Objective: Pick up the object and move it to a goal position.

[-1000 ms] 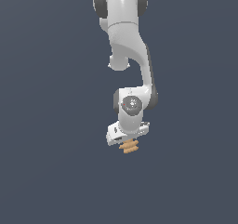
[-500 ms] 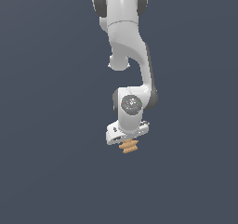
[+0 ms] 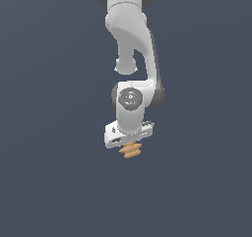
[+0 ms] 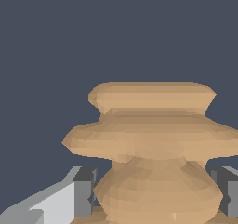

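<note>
The object (image 3: pixel 130 150) is a small tan-orange ridged piece, like a short stack of uneven discs. In the exterior view it hangs just below my white gripper (image 3: pixel 129 142), above the plain dark grey ground. In the wrist view the object (image 4: pixel 153 135) fills the lower middle of the picture. My gripper (image 4: pixel 155 195) is shut on its narrow waist, with one dark pad (image 4: pixel 84 190) on one side and the other pad (image 4: pixel 228 190) on the opposite side. The fingertips are hidden behind the piece in the exterior view.
A uniform dark grey background (image 3: pixel 49 182) surrounds the white arm (image 3: pixel 133 44), which reaches down from the top of the exterior view. No other object and no goal marker shows.
The gripper and the held object have shifted slightly up and toward the exterior view's left. The grip has not changed.
</note>
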Tool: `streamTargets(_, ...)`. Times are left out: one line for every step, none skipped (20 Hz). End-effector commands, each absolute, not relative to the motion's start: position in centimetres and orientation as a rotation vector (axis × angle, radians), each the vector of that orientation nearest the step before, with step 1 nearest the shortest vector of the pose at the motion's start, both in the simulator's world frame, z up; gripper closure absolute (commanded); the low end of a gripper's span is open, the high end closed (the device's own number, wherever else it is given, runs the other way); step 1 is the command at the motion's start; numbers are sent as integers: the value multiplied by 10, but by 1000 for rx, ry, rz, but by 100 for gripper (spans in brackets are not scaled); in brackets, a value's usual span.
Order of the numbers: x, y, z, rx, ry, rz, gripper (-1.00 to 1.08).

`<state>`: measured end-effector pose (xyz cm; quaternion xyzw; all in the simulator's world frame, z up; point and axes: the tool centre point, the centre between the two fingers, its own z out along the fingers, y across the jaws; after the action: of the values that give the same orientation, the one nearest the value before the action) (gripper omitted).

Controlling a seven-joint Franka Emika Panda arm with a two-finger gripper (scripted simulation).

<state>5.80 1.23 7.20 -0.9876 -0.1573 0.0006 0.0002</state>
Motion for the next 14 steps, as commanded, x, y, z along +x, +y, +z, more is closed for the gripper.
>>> streamTargets(58,0,95,-3103,-493,0,108)
streamTargets(57,-6,105,-3103,-493,0,108)
streamTargets(57,-11,115,-3103,-493,0,108)
streamTargets(57,-17,126,-3103,-493,0,108)
streamTargets(57,-23,137,-3102,-493,0,108)
streamTargets(57,-29,148,-3102,-493,0,108)
streamTargets(56,-34,159,-3102,-493,0,108)
streamTargets(56,-40,170,-3102,-493,0,108)
streamTargets(56,-46,180,-3102,-494,0,108)
streamTargets(56,-52,191,-3102,-494,0,108)
streamTargets(56,-57,202,-3102,-494,0,108)
streamTargets(56,-63,213,-3102,-494,0,108)
streamTargets(56,-69,223,-3101,-494,-1,108)
streamTargets(56,-74,234,-3101,-494,-1,108)
